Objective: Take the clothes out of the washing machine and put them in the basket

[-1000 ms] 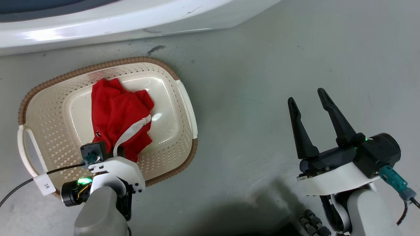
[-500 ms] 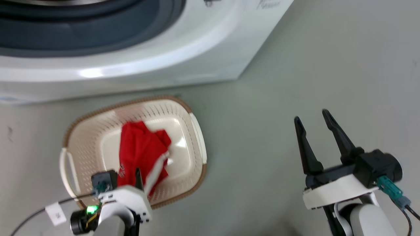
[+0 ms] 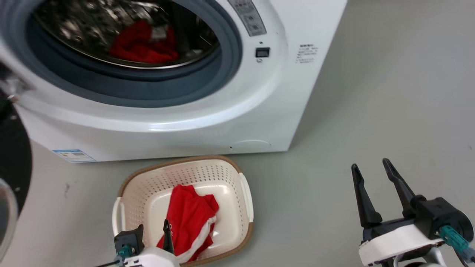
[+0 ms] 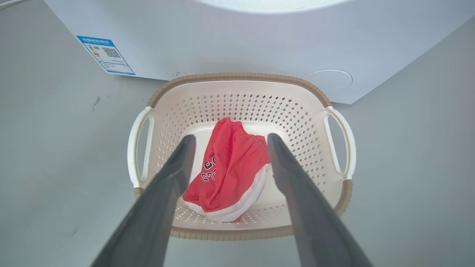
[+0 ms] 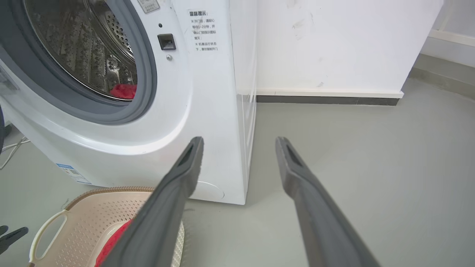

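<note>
The washing machine (image 3: pixel 222 111) stands with its porthole open, and red clothes (image 3: pixel 143 44) lie in the steel drum. On the floor in front is the basket (image 3: pixel 185 168), holding one red garment (image 3: pixel 189 218) with white trim. My left gripper (image 4: pixel 231 138) hangs open above that garment (image 4: pixel 228 170), touching nothing. Off to the basket's right, my right gripper (image 3: pixel 370 165) is open and empty over bare floor. In the right wrist view the right gripper (image 5: pixel 240 141) faces the washer's front corner, with the clothes (image 5: pixel 124 91) showing in the drum.
The washer's black-framed glass door (image 3: pixel 11 178) hangs open at the far left. A white wall with a dark skirting strip (image 5: pixel 326 99) runs behind the washer. Grey floor (image 3: pixel 371 92) stretches to the right of the washer and basket.
The head camera has tilted up, so the washer's porthole and drum have come into the picture and the basket sits lower. The garment stays in the basket. The left gripper has opened, and the right remains open.
</note>
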You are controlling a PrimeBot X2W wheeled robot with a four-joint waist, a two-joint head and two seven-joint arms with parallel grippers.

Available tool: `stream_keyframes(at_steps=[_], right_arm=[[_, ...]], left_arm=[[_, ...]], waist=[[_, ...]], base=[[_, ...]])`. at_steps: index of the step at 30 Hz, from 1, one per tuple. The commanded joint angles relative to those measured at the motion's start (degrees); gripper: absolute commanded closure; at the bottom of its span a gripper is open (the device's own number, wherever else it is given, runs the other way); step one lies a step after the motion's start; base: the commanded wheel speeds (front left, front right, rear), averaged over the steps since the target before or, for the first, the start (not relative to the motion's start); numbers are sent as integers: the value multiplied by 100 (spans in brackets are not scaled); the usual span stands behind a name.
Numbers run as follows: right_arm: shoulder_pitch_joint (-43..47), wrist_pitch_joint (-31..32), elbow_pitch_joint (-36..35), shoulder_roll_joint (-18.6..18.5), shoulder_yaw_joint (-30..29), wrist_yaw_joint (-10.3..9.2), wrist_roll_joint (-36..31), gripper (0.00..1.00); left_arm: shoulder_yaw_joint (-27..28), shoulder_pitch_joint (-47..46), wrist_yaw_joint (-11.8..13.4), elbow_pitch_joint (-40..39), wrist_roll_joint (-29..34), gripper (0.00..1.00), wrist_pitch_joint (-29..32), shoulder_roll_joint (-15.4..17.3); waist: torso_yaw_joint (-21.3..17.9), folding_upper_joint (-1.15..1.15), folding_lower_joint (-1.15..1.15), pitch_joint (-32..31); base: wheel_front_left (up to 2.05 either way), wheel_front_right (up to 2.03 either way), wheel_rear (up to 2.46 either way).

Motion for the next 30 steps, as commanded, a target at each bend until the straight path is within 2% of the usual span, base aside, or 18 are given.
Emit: stream_keyframes(at_steps=[1, 7, 11, 16, 23, 30], right_arm=[[89, 37, -57, -5, -39, -2, -18, 0], [280, 134, -241, -4, -114, -2, -27, 0], [329, 184, -350, -5, -151, -2, -31, 0], [360, 226, -447, -5, -206, -2, -37, 0], [253, 268, -570, -5, -176, -2, -62, 0], [72, 236, -608, -5, -81, -2, -31, 0]], left_arm=[[-49, 126, 67, -184, -12, 0, -15, 0], [-202, 251, 165, -977, 110, 0, -15, 1], [-256, -19, 172, -1412, 226, 0, -15, -1], [-322, -578, 144, -1569, 283, 0, -15, -1], [-462, -1698, 70, -1172, 355, 0, -15, -2], [-448, -3155, -140, -246, 483, 0, -12, 161]], waist=[[190, 0, 2, -211], [374, 0, 2, -354], [479, 0, 2, -353], [601, 0, 2, -292], [675, 0, 2, -35], [584, 0, 2, 457]], base=[[0, 0, 0], [0, 0, 0], [0, 0, 0], [0, 0, 0], [0, 0, 0], [0, 0, 0]])
